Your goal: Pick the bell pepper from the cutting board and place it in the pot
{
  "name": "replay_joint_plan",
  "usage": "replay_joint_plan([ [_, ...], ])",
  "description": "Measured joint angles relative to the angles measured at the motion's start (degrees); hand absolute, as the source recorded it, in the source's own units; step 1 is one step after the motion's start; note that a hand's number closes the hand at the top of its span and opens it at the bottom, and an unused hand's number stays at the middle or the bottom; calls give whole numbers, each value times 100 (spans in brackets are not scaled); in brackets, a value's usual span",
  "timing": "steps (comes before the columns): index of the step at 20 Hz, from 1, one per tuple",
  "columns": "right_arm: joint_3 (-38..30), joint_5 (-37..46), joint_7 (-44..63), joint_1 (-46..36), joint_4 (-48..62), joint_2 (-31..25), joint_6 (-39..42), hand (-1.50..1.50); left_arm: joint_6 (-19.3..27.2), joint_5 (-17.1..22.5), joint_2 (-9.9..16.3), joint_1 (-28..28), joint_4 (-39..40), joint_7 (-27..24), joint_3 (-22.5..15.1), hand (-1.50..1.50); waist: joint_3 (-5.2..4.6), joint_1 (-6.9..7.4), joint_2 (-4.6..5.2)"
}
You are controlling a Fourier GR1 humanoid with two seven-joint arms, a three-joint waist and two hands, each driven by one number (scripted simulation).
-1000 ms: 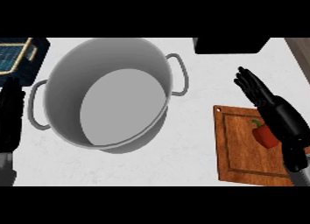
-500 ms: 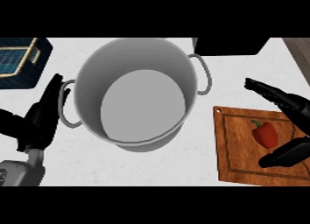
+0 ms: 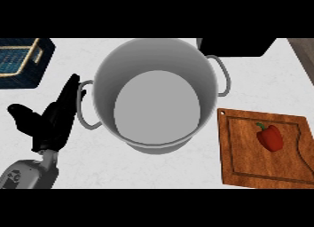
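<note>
A red bell pepper (image 3: 271, 137) with a green stem lies on the wooden cutting board (image 3: 244, 162) at the right, nothing touching it. The big grey pot (image 3: 156, 93) stands in the middle, with nothing inside. My left hand (image 3: 51, 122) is open at the lower left, fingers straight and pointing up, right beside the pot's left handle (image 3: 86, 106). My right hand does not show anywhere in the head view.
A dark blue basket (image 3: 17, 60) sits at the back left corner. A black block (image 3: 237, 46) stands behind the pot at the back right. The counter's right edge (image 3: 308, 57) runs past the board.
My right hand, which hovered open over the pepper and board, has gone out of view. The left hand has shifted right toward the pot's handle. The pepper stays on the board.
</note>
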Motion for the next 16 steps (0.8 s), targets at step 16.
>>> replay_joint_plan([
  [16,660,1191,863,-227,-527,-1480,323,-150,-36,-224,-86,193,-485,368,11,0,-22,77,-12],
])
